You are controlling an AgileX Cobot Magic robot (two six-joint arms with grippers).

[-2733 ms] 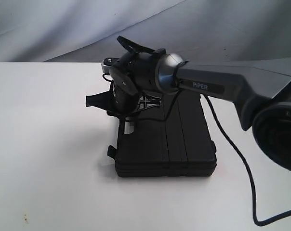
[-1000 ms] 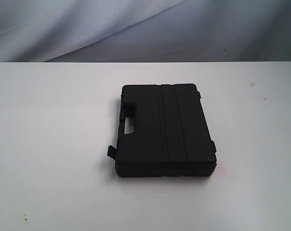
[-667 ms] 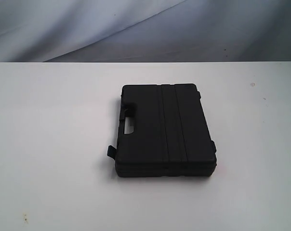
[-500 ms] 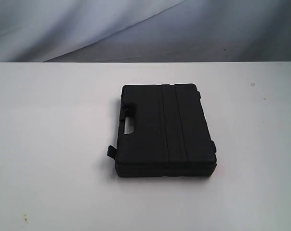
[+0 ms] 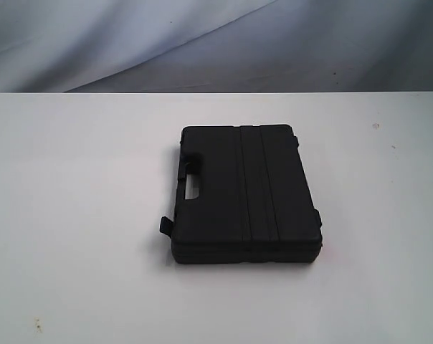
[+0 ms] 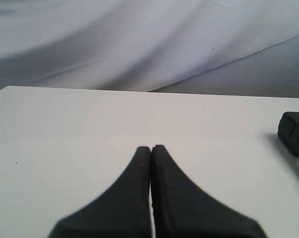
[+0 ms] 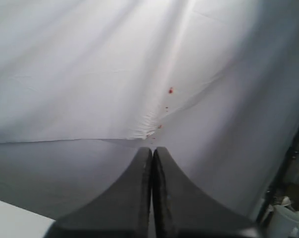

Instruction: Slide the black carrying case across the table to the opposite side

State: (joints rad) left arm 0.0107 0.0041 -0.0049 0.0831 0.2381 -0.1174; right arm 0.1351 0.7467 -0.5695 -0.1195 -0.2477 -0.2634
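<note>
Black carrying case (image 5: 245,193) lies flat and closed near the middle of the white counter (image 5: 73,215), handle toward the left of the exterior view, position unchanged. The arm that overhung it earlier has gone from that view. Left jaws and right jaws are pressed together, holding nothing, away from the case.

case (image 5: 245,193) is lying flat on the table (image 5: 80,215), sitting just right of frame centre in the exterior view, handle side facing frame left. table is filling the lower part of that frame; cloth (image 5: 202,43) is hanging behind it across the top. left gripper (image 6: 151,148) is hovering over bare table, well apart from the case corner. right gripper (image 7: 152,149) is pointing at the cloth.
</note>
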